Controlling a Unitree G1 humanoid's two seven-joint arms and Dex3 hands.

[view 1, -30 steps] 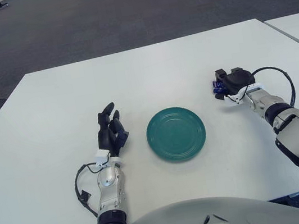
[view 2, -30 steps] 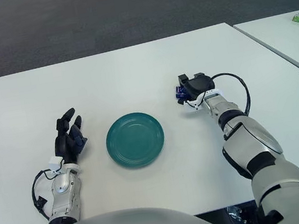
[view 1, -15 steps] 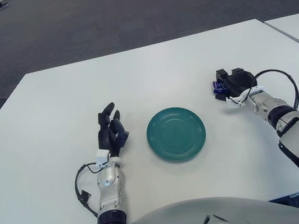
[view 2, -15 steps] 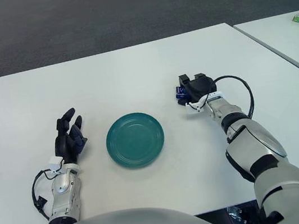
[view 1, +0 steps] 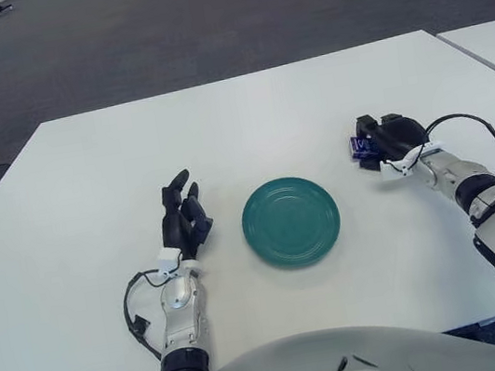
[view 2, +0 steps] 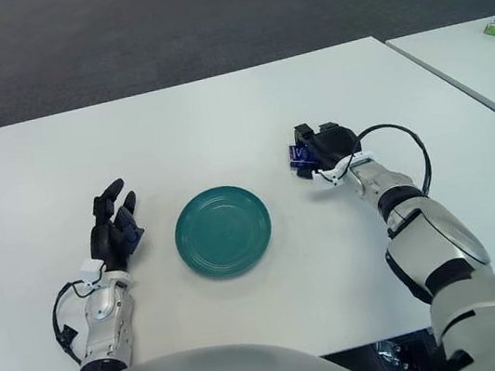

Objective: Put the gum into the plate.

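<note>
The right hand [view 1: 381,138] sits over the blue gum packet [view 1: 360,146] on the white table [view 1: 247,120], to the right of the teal plate [view 1: 291,221] and well apart from it. Its dark fingers are curled down around the packet, of which only the blue edge shows on the side facing the plate. The grip looks closed on the gum, though whether the packet has left the table cannot be told. The wrist comes in low from the right, so the palm covers the packet from above; that suits pinching a small flat thing off a smooth top.

The plate lies flat in the middle of the table with nothing in it, so the gum is not yet delivered. The next move, I judge, calls for a lift and a short carry leftward over the rim.

The left hand [view 1: 183,216] shows just left of the plate, fingers spread and relaxed, holding nothing, out of the carrying path.
</note>
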